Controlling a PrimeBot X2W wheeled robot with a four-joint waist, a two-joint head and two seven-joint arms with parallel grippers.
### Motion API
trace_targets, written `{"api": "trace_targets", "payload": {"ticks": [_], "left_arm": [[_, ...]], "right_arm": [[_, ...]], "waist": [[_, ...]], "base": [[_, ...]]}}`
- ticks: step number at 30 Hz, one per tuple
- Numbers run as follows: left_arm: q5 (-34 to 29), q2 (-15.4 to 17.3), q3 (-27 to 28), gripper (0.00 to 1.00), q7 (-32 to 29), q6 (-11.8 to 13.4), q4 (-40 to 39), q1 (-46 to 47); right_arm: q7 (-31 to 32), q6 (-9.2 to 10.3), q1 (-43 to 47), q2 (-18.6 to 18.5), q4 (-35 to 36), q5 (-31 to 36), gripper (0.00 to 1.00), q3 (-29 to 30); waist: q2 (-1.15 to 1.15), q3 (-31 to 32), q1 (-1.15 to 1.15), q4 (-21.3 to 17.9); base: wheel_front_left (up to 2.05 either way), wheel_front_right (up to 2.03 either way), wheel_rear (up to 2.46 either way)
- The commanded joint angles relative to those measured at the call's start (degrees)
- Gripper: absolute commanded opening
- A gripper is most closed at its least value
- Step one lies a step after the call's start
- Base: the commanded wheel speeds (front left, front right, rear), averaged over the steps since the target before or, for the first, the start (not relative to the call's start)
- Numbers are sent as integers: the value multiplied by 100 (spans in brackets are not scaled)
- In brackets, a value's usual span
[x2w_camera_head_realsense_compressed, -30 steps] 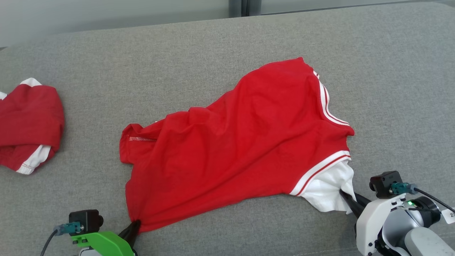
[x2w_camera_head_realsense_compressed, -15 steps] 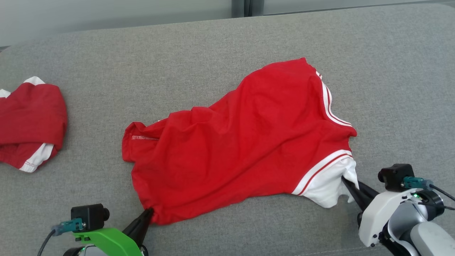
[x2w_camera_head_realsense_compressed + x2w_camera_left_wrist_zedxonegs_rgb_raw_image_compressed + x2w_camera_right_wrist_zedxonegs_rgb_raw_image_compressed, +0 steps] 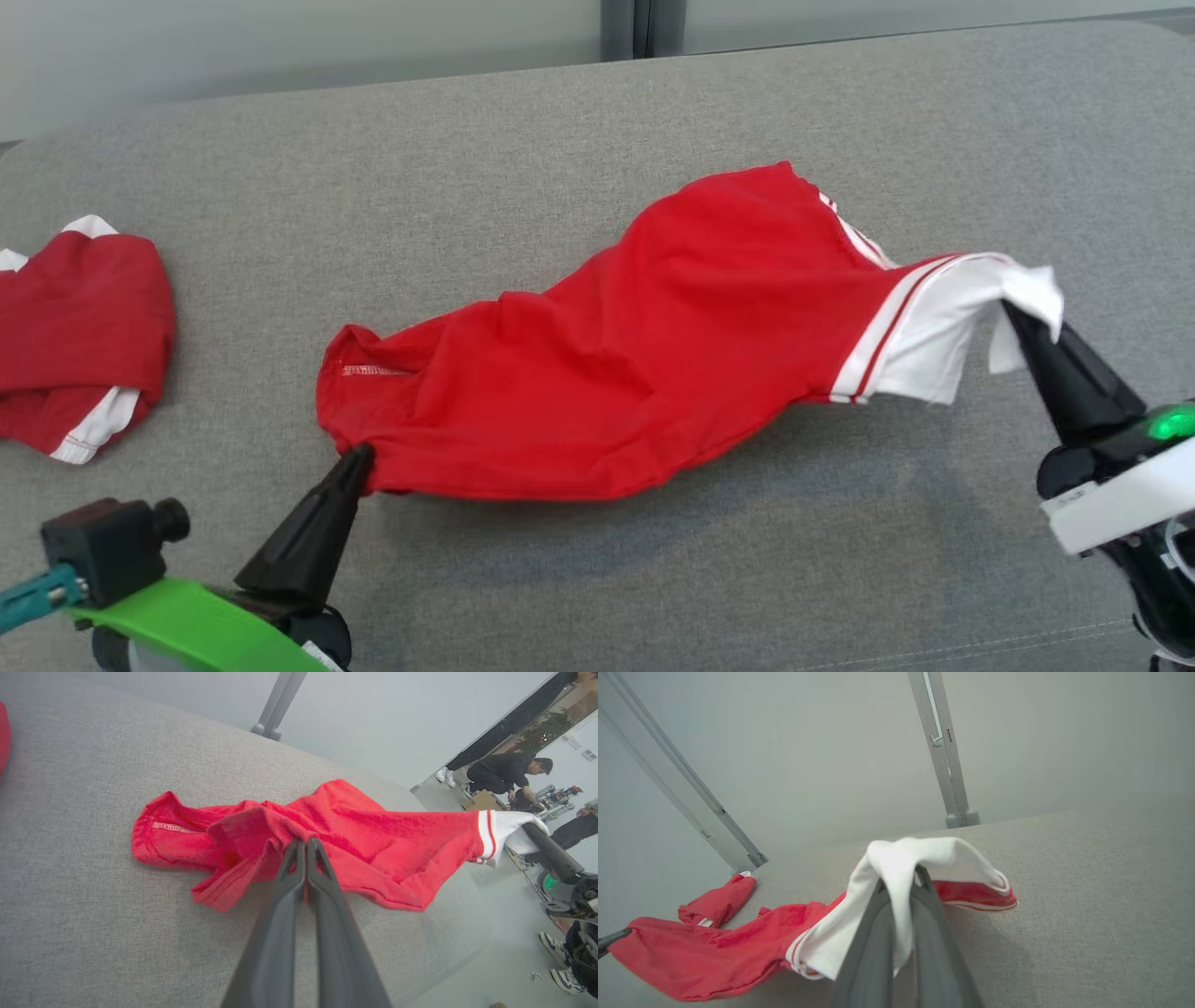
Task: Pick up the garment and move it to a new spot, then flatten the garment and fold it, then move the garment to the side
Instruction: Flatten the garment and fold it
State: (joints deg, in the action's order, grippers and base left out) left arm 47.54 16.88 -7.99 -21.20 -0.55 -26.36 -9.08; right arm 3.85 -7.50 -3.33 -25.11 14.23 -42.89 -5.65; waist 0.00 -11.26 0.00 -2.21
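Pinching garment (image 3: 635, 373): left end effector (image 3: 359, 459) on red corner, right end effector (image 3: 1010, 313) on sleeve

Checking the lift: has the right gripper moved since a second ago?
Yes. Against the other red garment, the right gripper has gone up and rightward in the head view.

Bright, even, diffuse light, no glare. Soft shadow under garment (image 3: 653, 355), lower centre of head view. Wrist views warp at edges, backgrounds hazy. LED (image 3: 1172, 422) blooms green.
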Motion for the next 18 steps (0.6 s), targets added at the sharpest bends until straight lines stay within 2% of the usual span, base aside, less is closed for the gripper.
{"api": "trace_targets", "payload": {"ticks": [1, 6, 11, 15, 18], "left_arm": [[111, 19, 78, 0, -19, 1, -207, -38], [410, 183, 377, 0, -201, 57, -1178, 208], [710, 416, 643, 0, -651, 289, -1881, 1036], [759, 829, 782, 0, -1232, 507, -1651, 2470], [861, 884, 752, 0, -1549, 738, -905, 3868]], "right_arm": [[-55, 2, 93, -39, 222, -195, 0, 126], [78, 1, 55, -372, 1247, -738, 0, 735], [509, 1, -607, -787, 1939, -1125, 0, 1222], [983, 1, -1784, -1063, 1773, -1297, 0, 1317], [1317, 1, -3030, -1000, 1159, -1323, 0, 1067]], "waist": [[0, 39, 0, -34], [0, 48, 0, -115], [0, -317, 0, -195], [0, -958, 0, -167], [0, -1466, 0, -139]], "base": [[0, 0, 0], [0, 0, 0], [0, 0, 0], [0, 0, 0], [0, 0, 0]]}}
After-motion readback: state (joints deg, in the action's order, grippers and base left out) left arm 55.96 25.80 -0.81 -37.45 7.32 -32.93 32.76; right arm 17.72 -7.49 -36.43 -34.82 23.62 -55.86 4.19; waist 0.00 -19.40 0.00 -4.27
